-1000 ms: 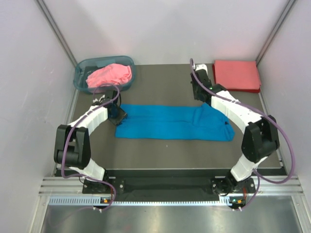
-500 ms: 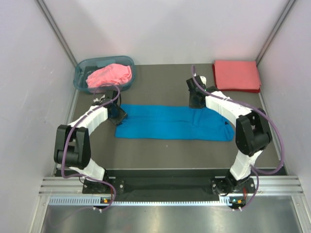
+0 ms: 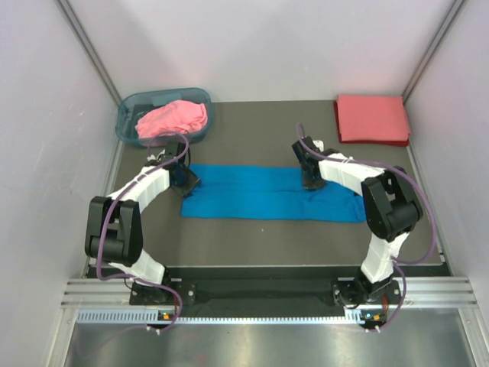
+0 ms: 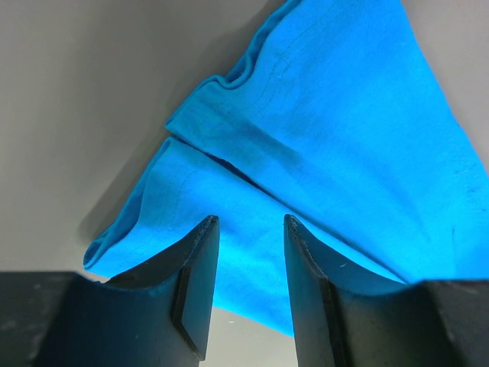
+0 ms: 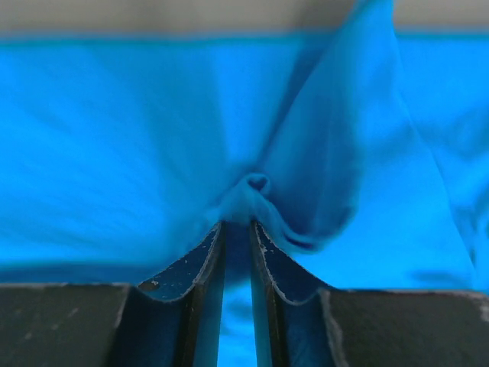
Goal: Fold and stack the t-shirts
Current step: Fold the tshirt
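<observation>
Because the blue t-shirt (image 3: 267, 193) lay as a long band on the table (image 3: 252, 141), the right claw (image 5: 237, 229) pinched a pucker of it between its tips, probably to fold it over, while the left claw (image 4: 248, 229) stood, jaws apart, above the opposite corner.

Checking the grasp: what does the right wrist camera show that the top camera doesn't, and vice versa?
Only the right wrist view shows the right gripper pinching a raised fold of the blue t-shirt. Only the top view shows the pink t-shirt in the basket, the folded coral-red t-shirt at the far right, and the left gripper at the blue shirt's left end. Both show the right gripper on blue cloth.
</observation>
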{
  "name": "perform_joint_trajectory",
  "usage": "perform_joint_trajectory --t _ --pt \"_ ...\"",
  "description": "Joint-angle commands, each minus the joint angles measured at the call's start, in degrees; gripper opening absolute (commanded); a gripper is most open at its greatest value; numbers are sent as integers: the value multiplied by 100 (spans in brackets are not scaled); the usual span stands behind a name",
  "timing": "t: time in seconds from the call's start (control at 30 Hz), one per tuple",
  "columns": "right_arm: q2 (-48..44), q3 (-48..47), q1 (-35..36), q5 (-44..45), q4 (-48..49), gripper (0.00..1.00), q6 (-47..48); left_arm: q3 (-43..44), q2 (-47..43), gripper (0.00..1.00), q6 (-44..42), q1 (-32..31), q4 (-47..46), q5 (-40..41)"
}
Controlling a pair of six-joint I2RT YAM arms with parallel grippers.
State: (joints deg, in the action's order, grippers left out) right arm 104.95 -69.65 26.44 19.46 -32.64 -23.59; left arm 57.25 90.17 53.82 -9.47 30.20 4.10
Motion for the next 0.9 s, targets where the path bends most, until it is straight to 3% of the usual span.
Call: perform_joint_trajectory --t 0.0,0.27,0.57,0.87 --pt "-738 398 -60 400 -50 19 -22 119 -26 45 -56 -11 -84 82" --pt "-967 593 -86 524 170 20 -181 102 88 44 -65 -11 -93 91" --pt "-897 -4 -95 576 39 22 -277 75 106 45 -56 -11 -119 100" --pt "-212 -532 -112 602 -374 29 56 102 124 44 -91 -11 -102 100"
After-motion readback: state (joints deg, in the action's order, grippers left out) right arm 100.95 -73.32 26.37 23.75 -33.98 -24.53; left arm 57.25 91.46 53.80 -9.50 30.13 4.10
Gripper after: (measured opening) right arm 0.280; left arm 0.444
